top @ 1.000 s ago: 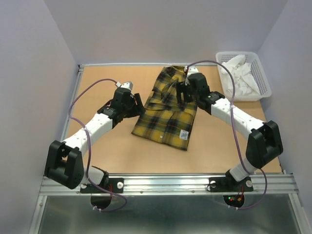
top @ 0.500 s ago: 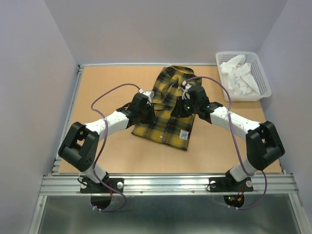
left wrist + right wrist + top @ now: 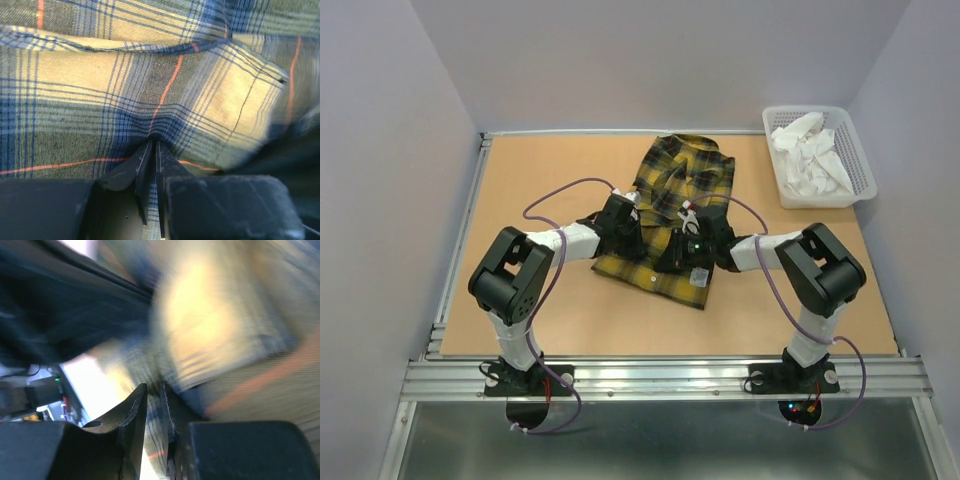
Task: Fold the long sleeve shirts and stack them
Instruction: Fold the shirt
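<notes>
While the yellow and dark plaid long sleeve shirt (image 3: 672, 190) lies spread toward the far middle of the tan tabletop (image 3: 540, 170), both arms reach low over it from opposite sides. The collar end of the shirt points to the far edge, the hem faces the arm bases, and a small white label (image 3: 698, 278) shows near the hem on the right. The left pincer (image 3: 634, 232) sits over the lower middle of the shirt, in from its left edge, and the right pincer (image 3: 672, 254) sits on the lower right part of the cloth, just beside the label. In the left wrist view the left pincer (image 3: 154, 144) is closed to a thin slit, and the plaid cloth (image 3: 125, 90) puckers into a small ridge right at the fingertips, so it is pinching a fold of the shirt. The right wrist view is heavily blurred; the right pincer (image 3: 152, 388) has its fingers drawn almost together, with plaid fabric (image 3: 220, 340) in the narrow gap between them, so it too appears clamped on the cloth. A white slotted basket (image 3: 867, 178) stands at the far right corner of the tabletop, well apart from the shirt, and holds crumpled white cloths (image 3: 810, 160).
</notes>
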You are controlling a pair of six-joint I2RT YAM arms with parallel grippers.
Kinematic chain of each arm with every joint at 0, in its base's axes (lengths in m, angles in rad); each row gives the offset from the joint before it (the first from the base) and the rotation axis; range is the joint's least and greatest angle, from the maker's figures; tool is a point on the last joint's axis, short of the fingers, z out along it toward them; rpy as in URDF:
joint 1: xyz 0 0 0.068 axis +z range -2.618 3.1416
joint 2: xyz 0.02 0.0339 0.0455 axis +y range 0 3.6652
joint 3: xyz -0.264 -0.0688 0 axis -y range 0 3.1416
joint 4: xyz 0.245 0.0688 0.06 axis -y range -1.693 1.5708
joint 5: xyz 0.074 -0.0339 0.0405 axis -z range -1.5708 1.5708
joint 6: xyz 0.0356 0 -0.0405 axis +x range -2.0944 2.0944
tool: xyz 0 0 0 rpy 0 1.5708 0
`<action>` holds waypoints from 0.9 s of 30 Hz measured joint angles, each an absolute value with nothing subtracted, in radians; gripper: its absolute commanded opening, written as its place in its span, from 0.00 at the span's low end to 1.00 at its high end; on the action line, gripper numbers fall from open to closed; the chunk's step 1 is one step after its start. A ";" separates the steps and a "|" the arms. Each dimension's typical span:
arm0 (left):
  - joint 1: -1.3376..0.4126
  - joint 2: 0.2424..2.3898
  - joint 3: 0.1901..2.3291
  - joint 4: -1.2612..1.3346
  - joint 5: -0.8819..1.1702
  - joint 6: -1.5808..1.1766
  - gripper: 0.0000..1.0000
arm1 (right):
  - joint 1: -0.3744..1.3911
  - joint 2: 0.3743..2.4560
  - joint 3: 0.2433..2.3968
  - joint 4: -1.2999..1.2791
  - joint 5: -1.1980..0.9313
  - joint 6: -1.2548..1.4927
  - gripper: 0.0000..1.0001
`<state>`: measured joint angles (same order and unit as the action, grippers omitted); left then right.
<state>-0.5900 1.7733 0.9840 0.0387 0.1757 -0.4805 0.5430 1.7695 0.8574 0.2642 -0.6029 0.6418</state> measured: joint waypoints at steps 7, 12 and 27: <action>-0.565 1.782 0.977 0.076 0.188 -0.525 0.21 | 0.479 1.835 0.739 0.427 -0.638 0.683 0.24; -0.554 1.761 0.970 0.072 0.192 -0.532 0.25 | 0.470 1.790 0.738 0.385 -0.653 0.672 0.28; -0.526 1.552 0.839 0.001 0.176 -0.534 0.18 | 0.543 1.732 0.764 0.291 -0.795 0.646 0.29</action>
